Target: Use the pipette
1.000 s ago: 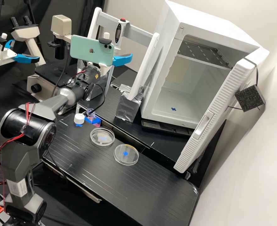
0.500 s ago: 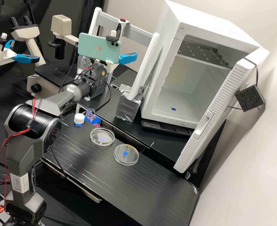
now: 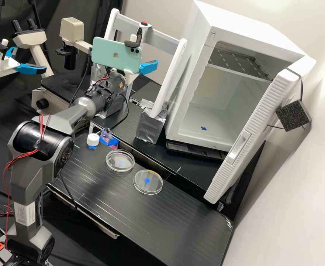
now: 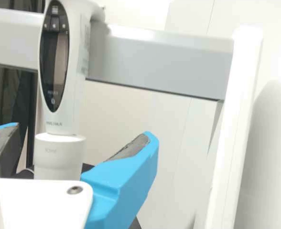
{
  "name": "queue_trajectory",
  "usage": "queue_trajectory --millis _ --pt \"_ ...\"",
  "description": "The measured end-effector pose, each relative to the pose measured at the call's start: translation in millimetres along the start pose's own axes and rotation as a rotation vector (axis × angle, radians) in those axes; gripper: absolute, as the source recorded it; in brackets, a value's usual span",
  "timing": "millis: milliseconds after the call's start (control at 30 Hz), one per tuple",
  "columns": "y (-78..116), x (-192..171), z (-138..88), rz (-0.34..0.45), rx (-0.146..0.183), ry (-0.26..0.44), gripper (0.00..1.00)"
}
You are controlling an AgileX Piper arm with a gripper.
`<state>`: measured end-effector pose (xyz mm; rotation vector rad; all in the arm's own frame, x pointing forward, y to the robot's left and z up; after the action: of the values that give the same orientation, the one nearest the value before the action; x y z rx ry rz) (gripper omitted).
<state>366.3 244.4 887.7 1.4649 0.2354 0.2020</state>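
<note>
Laboratory, microscope (image 3: 30, 38), petri dishes (image 3: 148, 187), black bench (image 3: 169, 221)

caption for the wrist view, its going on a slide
Open pincer framing an upright electronic pipette, with a grey crossbar behind.

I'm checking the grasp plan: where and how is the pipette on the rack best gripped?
Probably low on the body of the pipette, just above its wider white collar, coming level from the display side, a finger on each flank. It hangs upright, its body narrows there, and the crossbar is behind it; the open gripper faces that side.
</note>
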Motion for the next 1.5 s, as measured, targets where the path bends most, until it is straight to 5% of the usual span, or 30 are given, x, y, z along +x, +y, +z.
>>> queue_trajectory --millis 1500 --pt "-2.2 -4.7 -2.3 -0.025 -0.004 0.023 0.00"
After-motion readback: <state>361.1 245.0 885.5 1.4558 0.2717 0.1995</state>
